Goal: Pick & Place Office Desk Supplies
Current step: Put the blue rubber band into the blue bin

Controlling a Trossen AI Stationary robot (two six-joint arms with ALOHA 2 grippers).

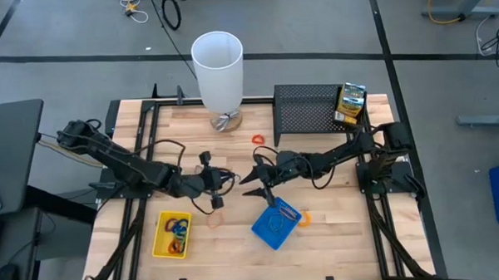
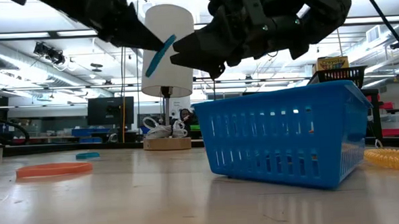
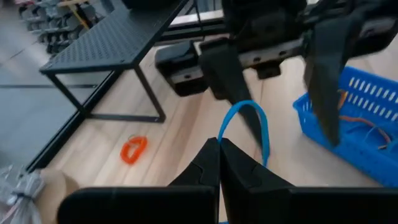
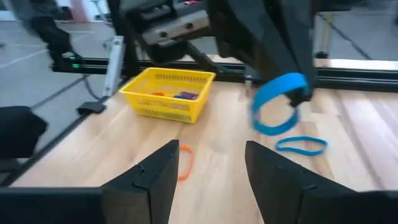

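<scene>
Left wrist view: a blue rubber band (image 3: pixel 249 127) is held clenched in the left hand (image 3: pixel 219 155), offered beside the blue tray (image 3: pixel 348 134); the right hand (image 4: pixel 208 165), released, is expected to receive it.

An orange band on the wood between yellow tray (image 1: pixel 171 235) and blue tray (image 1: pixel 276 224); both end effectors crowd centre above.

A pale wooden table (image 1: pixel 319 229) carries it all. At twelve o'clock stands the tall white cylinder (image 1: pixel 218 70), the black mesh rack (image 1: pixel 311 109) at one o'clock. The yellow tray (image 1: pixel 171 235) sits at seven, the blue tray (image 1: pixel 276 223) near six. Loose orange bands lie at centre (image 1: pixel 259 139) and just beside the blue tray (image 1: pixel 304 216).
</scene>
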